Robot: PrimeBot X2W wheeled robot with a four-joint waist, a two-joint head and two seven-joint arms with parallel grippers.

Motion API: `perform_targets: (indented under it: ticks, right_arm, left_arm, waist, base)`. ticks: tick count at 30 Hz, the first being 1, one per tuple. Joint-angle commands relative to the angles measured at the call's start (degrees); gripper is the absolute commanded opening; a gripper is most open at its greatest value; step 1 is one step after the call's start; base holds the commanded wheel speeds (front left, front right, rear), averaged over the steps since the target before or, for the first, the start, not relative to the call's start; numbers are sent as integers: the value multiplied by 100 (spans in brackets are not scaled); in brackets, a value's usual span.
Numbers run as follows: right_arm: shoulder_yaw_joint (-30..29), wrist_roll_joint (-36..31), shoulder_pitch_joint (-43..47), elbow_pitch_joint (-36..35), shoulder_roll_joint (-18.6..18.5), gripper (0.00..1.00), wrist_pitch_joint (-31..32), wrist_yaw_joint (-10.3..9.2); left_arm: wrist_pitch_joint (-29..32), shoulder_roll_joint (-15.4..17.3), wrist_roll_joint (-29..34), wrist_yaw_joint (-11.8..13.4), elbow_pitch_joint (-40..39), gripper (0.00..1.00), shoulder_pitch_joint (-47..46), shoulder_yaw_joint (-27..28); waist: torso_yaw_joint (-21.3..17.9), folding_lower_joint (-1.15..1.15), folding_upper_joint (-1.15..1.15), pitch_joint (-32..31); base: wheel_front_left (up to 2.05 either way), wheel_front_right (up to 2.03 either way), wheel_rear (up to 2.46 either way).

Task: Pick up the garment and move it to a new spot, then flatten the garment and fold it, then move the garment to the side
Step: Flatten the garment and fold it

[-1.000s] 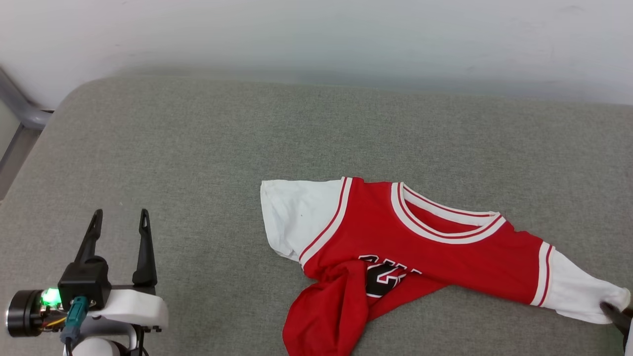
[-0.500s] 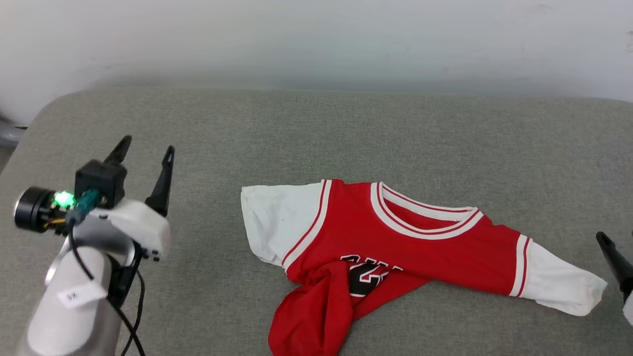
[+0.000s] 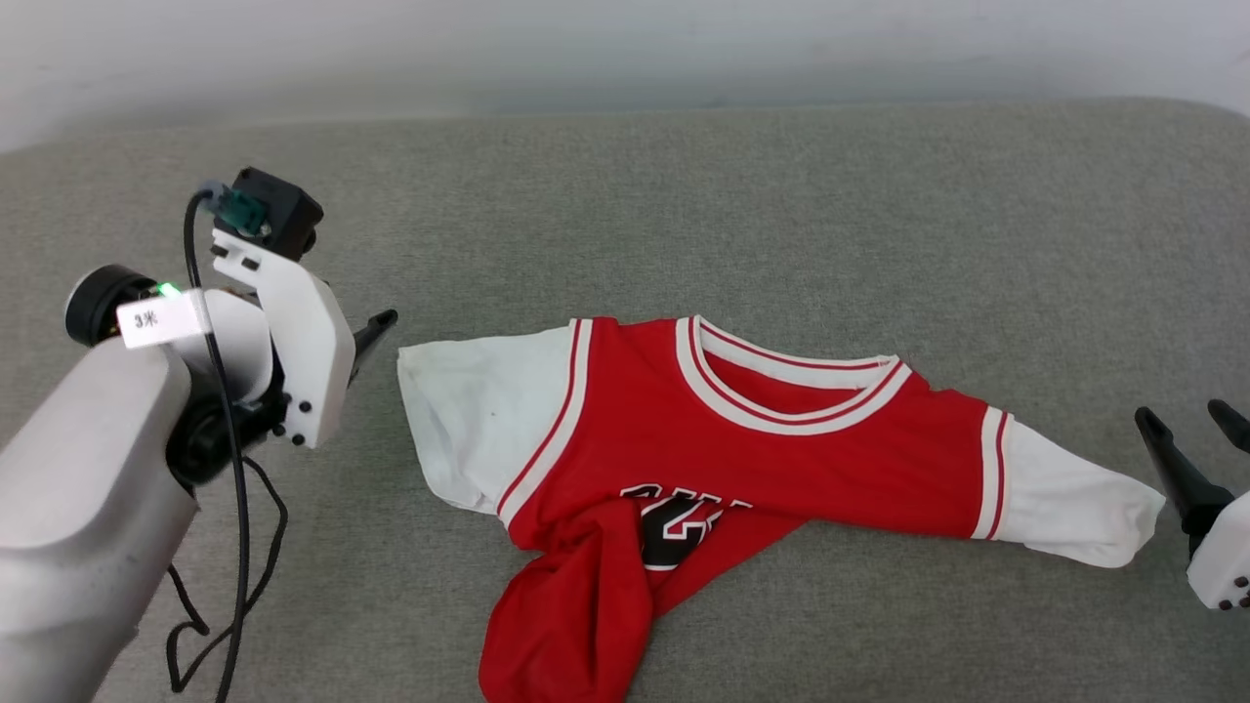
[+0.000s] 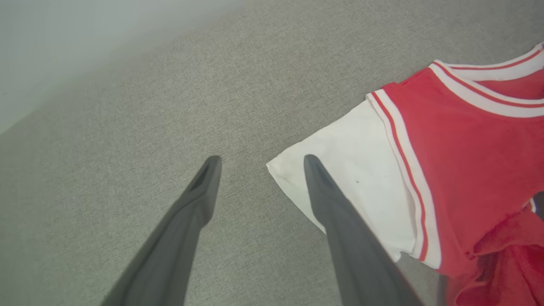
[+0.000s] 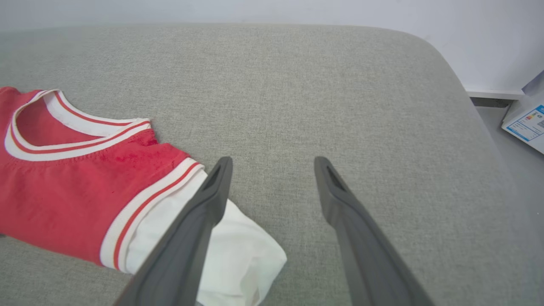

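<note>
The garment [image 3: 781, 459] lies chest-up across the middle of the grey cushion [image 3: 684, 215], collar toward the far edge, and both arms are empty-handed! The left gripper [image 4: 258, 161] hangs with its jaws spread wide at the left sleeve [image 3: 469, 410]. In the left wrist view one finger crosses that sleeve's outer corner, though whether it touches cloth I cannot tell. Over on the other flank the right gripper [image 3: 1182, 412] is parted too, gripping nothing, just beside the tip of the right sleeve [image 3: 1064, 508]. So the shirt looks placed, and flattening looks like the step in hand. It's far from flat, mind you: the red hem [image 3: 566, 605] is bunched and flipped up toward the near edge, covering part of the black number [image 3: 679, 527]. The next move, I'd say, calls for a low, shallow pinch on cloth alone, then a steady outward draw to free that heap. Nothing stands on the cushion to block either arm. The pale wall [image 3: 586, 49] runs behind the far edge, and a labelled sheet [image 5: 525, 123] sits off the right end.
</note>
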Motion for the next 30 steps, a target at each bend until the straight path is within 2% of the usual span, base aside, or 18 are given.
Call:
perform_targets:
  ticks: [1,7,16,24,25,26,27,30]
  right_arm:
    - [-42,-53,-54,-52,59,100,11,-7]
    - [-126,-199,-223,-259,244,100,122,-7]
    - [-124,-315,-476,-362,404,100,171,-7]
    - [-88,-291,-574,-294,382,100,136,-7]
    - [-84,-288,-580,-280,376,100,139,-7]
    - [-83,-284,-586,-266,369,100,144,-7]
    - [-74,-278,-588,-254,365,100,151,-7]
    - [-41,-252,-600,-229,336,100,181,-7]
  left_arm:
    - [87,50,-70,14,19,100,-197,-41]
    - [968,220,-432,14,340,100,-690,-796]
    - [1462,278,-618,13,1029,100,-1091,-1530]
    - [2041,327,-1081,5,1311,100,-827,-2279]
    - [2065,354,-1120,-1,1289,89,-800,-2358]
    - [2052,364,-1163,-2,1272,10,-794,-2436]
    - [2021,365,-1198,-12,1265,0,-796,-2499]
    - [1835,369,-1240,5,1277,0,-872,-2586]
  waist:
    - [-138,-1,0,159]
    - [-410,-1,0,489]
    - [-687,-1,0,898]
    - [-760,-1,0,981]
    - [-758,-1,0,975]
    - [-749,-1,0,967]
    - [-736,-1,0,951]
    - [-676,-1,0,876]
  base:
    - [0,0,0]
    - [0,0,0]
    - [0,0,0]
    - [0,0,0]
    - [0,0,0]
    - [0,0,0]
    - [0,0,0]
    - [0,0,0]
